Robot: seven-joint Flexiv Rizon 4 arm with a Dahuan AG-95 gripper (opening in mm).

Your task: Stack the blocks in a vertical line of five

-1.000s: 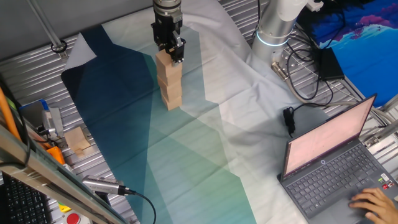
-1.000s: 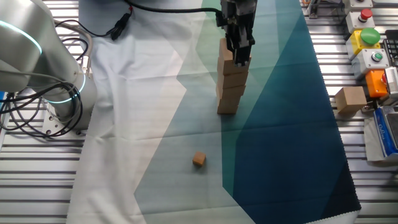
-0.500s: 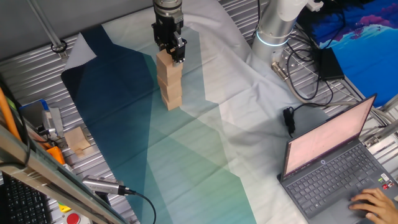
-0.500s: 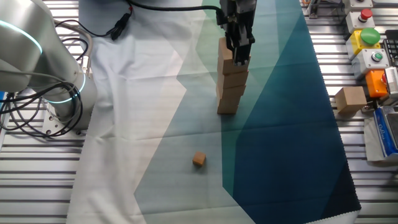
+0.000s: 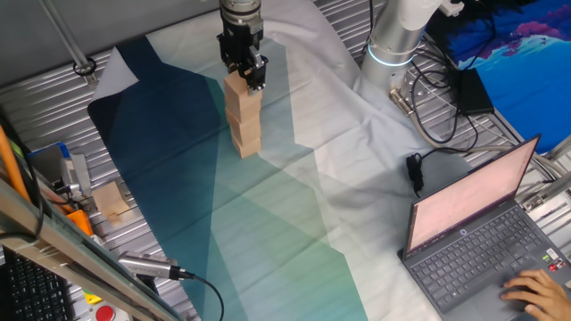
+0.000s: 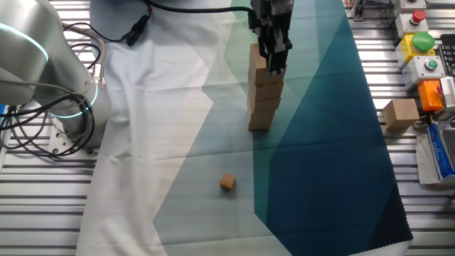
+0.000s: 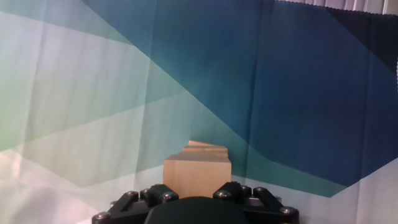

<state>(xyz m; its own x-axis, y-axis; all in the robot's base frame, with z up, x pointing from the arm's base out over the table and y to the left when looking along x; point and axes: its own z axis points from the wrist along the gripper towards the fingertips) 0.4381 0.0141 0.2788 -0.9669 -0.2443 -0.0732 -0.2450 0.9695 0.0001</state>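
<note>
Several plain light-brown wooden blocks stand in one vertical stack on the blue-green cloth; the stack also shows in the other fixed view. My gripper comes down from above onto the stack's top, and its fingers sit on both sides of the top block. In the hand view the top block fills the space between the jaws of the gripper, with the lower blocks' edges peeking out behind it. The gripper is shut on the top block.
A much smaller wooden cube lies on the cloth in front of the stack. A paler block sits off the cloth on the metal table. There are also a laptop with a person's hand, the robot base, cables and button boxes.
</note>
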